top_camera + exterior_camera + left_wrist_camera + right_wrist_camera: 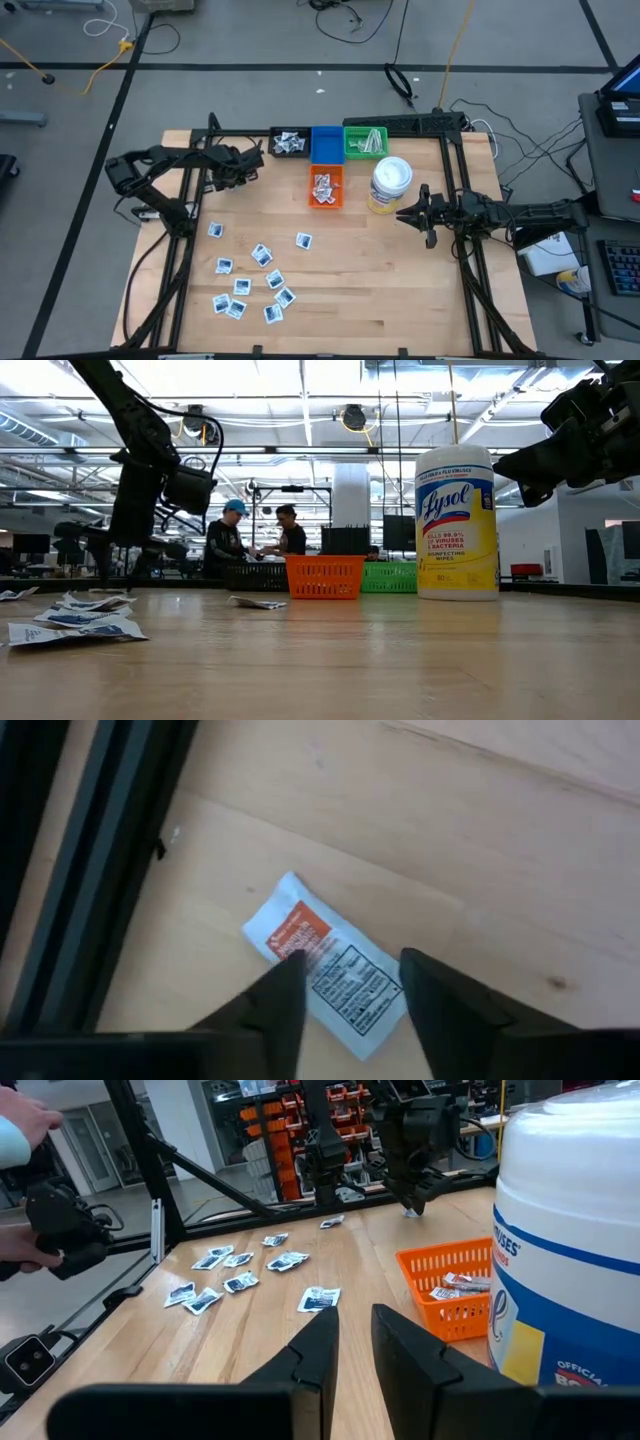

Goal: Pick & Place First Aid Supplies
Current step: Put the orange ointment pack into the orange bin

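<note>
Jaws of the left gripper are spread, straddling a white packet with an orange-red label lying flat on the wooden table; print too small to read. Right gripper hovers with a narrow gap between its fingers, holding nothing, just beside the Lysol disinfecting wipes tub. More packets lie scattered well apart from both. Busy workshop behind.

high view: overhead, straight down on whole tabletop
low view: tabletop level, facing room
wrist views: close, forward
shared: orange basket
</note>
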Controlling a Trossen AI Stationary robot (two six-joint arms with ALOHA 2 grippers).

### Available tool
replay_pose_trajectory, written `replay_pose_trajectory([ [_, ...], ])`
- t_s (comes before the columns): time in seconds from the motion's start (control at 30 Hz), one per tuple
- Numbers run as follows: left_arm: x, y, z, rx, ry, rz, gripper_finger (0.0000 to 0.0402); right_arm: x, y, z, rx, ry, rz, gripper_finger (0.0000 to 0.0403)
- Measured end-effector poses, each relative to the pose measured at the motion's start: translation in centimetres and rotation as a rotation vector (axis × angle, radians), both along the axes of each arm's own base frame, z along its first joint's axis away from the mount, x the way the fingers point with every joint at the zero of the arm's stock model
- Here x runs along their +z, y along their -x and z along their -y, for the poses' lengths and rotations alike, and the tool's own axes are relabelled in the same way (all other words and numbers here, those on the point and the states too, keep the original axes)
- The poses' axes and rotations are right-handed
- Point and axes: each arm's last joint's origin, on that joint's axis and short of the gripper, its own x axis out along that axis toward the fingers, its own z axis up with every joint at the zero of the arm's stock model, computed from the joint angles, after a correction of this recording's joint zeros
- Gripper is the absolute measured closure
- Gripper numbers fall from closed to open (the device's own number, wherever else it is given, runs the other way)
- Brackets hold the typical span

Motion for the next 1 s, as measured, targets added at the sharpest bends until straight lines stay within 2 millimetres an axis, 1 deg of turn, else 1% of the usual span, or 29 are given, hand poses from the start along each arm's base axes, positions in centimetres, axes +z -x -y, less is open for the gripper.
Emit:
replay_pose_trajectory([
  [0.17, 0.0, -0.1, 0.0, -0.012, 0.003, 0.007, 0.031, 0.0, 0.0, 0.0, 0.0, 0.0, 0.0, 0.0344],
  [0.3, -0.1, -0.1, 0.0, -0.017, -0.002, 0.008, 0.0356, 0.0, 0.0, 0.0, 0.0, 0.0, 0.0, 0.0344],
  [0.47, -0.8, 0.0, 0.1, -0.079, -0.015, 0.036, 0.0394, 0.0, 0.0, 0.0, 0.0, 0.0, 0.0, 0.0344],
  [0.57, -1.0, 0.1, 0.4, -0.092, -0.011, 0.035, 0.0397, 0.0, 0.0, 0.0, 0.0, 0.0, 0.0, 0.0344],
  [0.63, -0.8, 0.1, 0.5, -0.115, -0.006, 0.045, 0.0399, 0.0, 0.0, 0.0, 0.0, 0.0, 0.001, 0.0344],
  [0.77, 0.9, -0.4, 0.8, -0.143, 0.013, 0.11, 0.04, 0.0, 0.0, 0.0, 0.0, 0.0, 0.0, 0.0344],
  [0.83, 2.5, -0.7, 0.8, -0.163, -0.019, 0.139, 0.04, 0.0, 0.0, 0.0, 0.0, 0.0, 0.0, 0.0344],
  [1.0, 5.3, -0.9, 0.9, -0.205, -0.044, 0.166, 0.04, 0.0, 0.0, 0.0, 0.0, 0.0, 0.0, 0.0344],
])
